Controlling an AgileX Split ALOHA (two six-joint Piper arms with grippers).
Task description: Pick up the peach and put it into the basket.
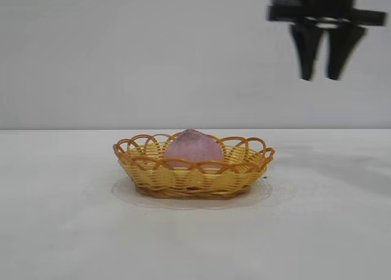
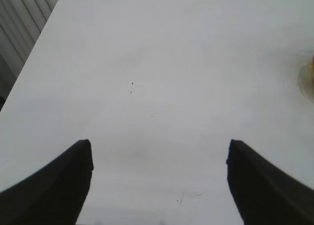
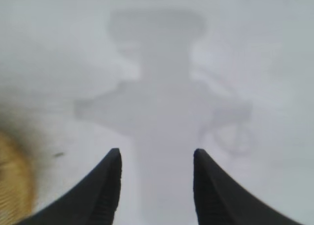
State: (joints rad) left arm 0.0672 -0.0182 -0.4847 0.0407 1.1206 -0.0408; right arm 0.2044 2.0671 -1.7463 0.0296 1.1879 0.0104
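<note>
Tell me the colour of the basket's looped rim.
Orange-brown, over a yellow weave; the basket shows best in the exterior view, with the peach sitting inside.

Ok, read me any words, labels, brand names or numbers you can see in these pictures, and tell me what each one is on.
None: no view shows any writing.
The basket, the peach and the table are plain.
The right hand and the left hand show only bare black fingers, no label.
</note>
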